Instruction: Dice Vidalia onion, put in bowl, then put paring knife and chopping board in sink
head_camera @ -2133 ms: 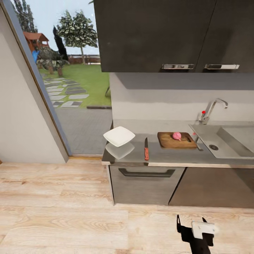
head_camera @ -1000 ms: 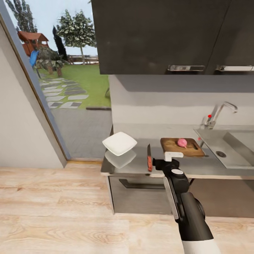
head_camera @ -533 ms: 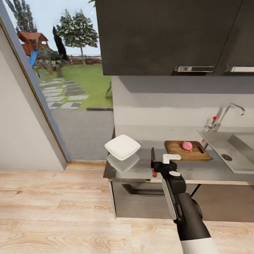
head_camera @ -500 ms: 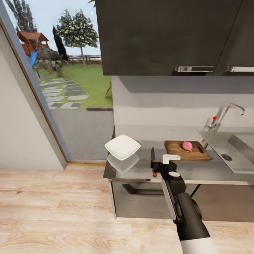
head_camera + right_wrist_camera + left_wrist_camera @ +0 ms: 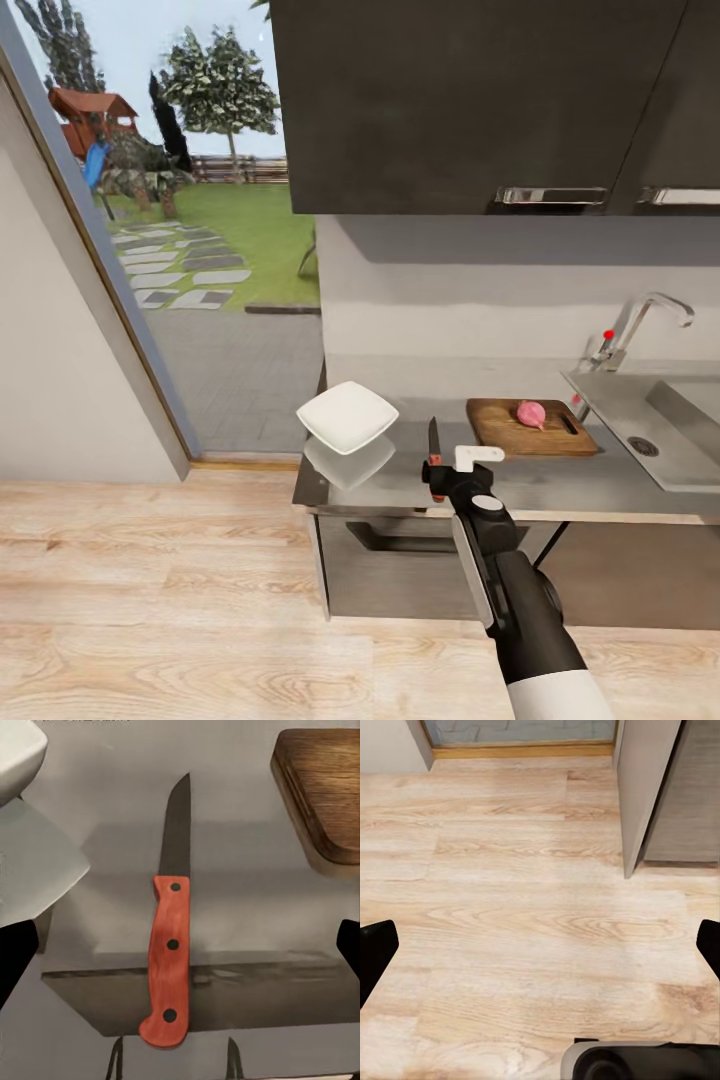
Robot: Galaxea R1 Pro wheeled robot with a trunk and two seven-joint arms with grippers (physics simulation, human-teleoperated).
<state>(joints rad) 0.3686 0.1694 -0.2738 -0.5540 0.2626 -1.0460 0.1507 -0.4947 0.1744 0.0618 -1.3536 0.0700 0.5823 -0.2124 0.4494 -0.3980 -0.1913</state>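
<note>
Since 0.5 s ago the right gripper (image 5: 436, 470) has edged toward the knife (image 5: 171, 956) near the tabletop's (image 5: 560, 480) front edge; fingers spread, lower straddling the handle, then close squarely.

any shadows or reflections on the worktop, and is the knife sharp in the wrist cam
Head view: the bowl casts a pale mirror-like reflection on the glossy countertop just below it. Right wrist view: the paring knife is crisp, rivets clear, with a dark rectangular patch across the handle end; the chopping board corner is equally sharp. Left wrist view: evenly lit wooden floor, no glare.
</note>
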